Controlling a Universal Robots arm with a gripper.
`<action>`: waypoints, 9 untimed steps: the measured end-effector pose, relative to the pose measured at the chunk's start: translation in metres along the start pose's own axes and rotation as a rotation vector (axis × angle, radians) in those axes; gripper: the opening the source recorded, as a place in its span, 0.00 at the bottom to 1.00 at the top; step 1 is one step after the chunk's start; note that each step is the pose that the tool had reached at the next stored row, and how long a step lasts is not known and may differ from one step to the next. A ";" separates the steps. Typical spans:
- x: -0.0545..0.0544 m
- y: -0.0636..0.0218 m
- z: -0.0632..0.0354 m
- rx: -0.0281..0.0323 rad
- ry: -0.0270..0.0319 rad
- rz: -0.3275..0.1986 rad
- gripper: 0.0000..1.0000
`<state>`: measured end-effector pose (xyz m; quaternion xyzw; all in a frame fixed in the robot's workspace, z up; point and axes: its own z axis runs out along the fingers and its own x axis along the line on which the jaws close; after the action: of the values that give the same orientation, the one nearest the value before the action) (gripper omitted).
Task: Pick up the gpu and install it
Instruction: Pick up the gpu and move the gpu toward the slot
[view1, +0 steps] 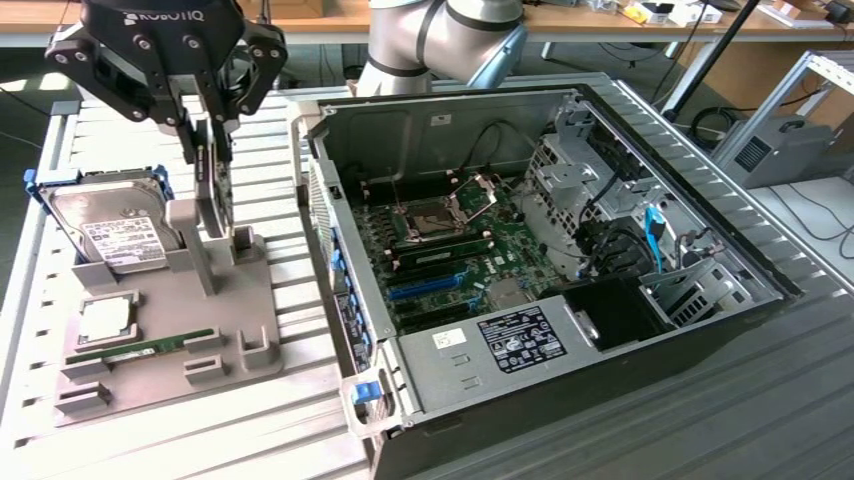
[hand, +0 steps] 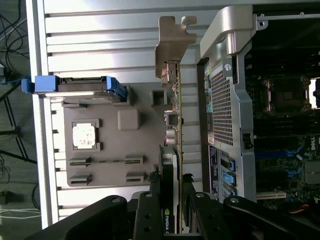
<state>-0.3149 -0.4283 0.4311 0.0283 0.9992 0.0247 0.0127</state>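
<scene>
The gripper (view1: 214, 130) is clenched on the gpu (view1: 216, 195), one finger on each face of the card near its upper edge. The gpu stands upright and edge-on at the exterior view's left, over the far part of the grey holder tray (view1: 254, 330), beside the tray's upright post. Its lower edge is clear of the tray.

In the wrist view the gripper (hand: 171, 180) holds the gpu (hand: 177, 125) with the black cooler on one face, the green board on the other and the silver bracket at the free end.

On the same tray lie a hard drive (view1: 114, 235) in a blue carrier, a square processor chip (view1: 104, 318) nearer, and a narrow memory stick (view1: 140, 348) nearest.

The open computer case (view1: 400, 130) lies on the slatted surface (view1: 174, 430) just to the exterior view's right of the tray, its motherboard (view1: 454, 250) exposed.
</scene>
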 end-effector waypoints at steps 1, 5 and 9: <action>-0.001 0.0001 0.0000 0.0000 -0.0001 0.000 0.27; -0.005 0.0005 0.0002 0.0000 0.0000 0.000 0.27; -0.012 0.0015 0.0003 -0.0002 0.0000 0.000 0.27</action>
<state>-0.3032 -0.4275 0.4311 0.0283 0.9992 0.0248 0.0127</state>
